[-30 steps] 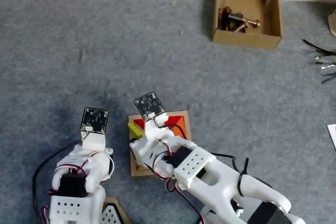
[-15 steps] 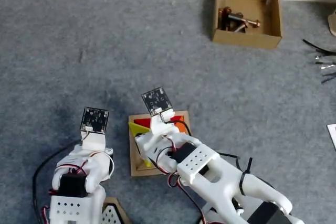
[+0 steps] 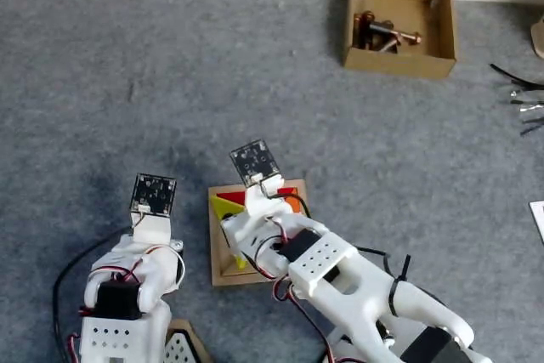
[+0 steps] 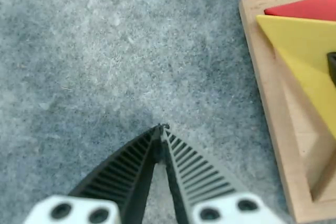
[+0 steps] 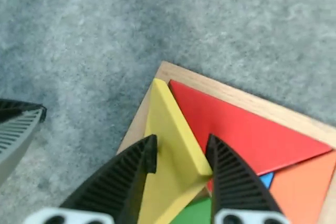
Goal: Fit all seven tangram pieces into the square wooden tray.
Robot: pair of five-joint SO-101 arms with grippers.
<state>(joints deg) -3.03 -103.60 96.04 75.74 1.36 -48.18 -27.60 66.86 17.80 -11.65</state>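
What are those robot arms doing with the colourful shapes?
They are working on a tangram puzzle. The right pincer is open and down over the yellow triangle in the wooden tray, next to the red piece. The yellow triangle looks a bit raised, not flat. An orange piece and a green piece are in the tray too. The left pincer is shut over the grey carpet beside the tray.
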